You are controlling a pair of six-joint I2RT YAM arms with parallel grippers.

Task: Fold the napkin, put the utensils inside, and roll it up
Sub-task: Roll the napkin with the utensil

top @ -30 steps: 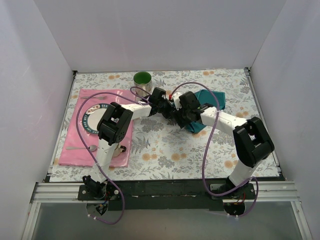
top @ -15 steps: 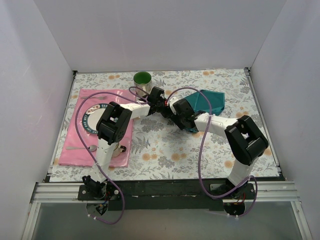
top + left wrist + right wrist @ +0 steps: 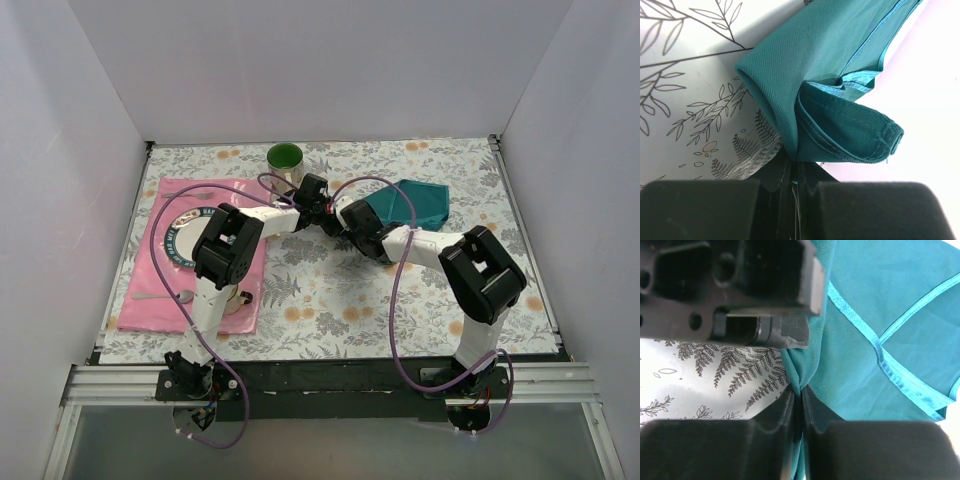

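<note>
Both left jaws and right jaws clamp the teal napkin (image 3: 416, 204).

We see the left gripper (image 3: 330, 207) and right gripper (image 3: 347, 213) close together mid-table at the left tip of the teal napkin (image 3: 418, 203), with a green cup (image 3: 285, 157) near the far edge.

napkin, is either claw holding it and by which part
Both. The left claw is shut on a bunched fold at the edge of the napkin; the right claw pinches a gathered bit of edge close by.
</note>
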